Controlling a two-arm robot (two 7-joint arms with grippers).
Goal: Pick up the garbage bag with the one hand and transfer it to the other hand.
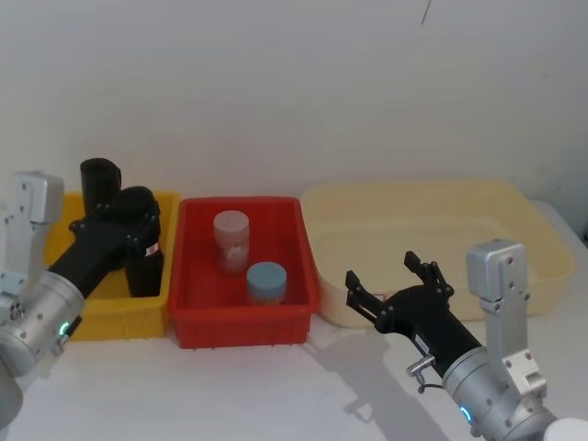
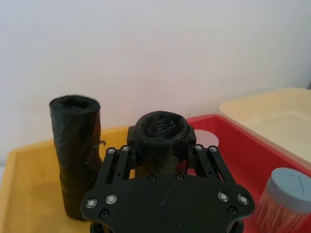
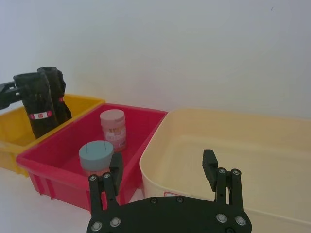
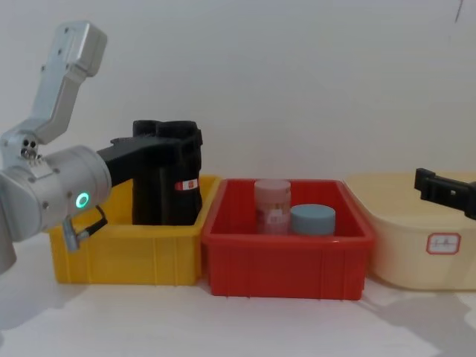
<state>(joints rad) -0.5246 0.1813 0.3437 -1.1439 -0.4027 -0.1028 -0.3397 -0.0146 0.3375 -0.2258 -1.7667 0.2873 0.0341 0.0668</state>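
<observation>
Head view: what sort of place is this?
Probably a robot test bench: white table, bare wall, a yellow bin, red bin and cream bin in a row. The left gripper holds the garbage bag in the yellow bin; the right gripper hangs open by the cream bin.

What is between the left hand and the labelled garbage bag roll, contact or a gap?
Touching. In the left wrist view, the left hand has its fingers pressed on both sides of the garbage bag roll.

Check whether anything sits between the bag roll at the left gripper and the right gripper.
Yes: the red bin holding two jars lies between bag roll and open right gripper. Above its rim, nothing visible.
</observation>
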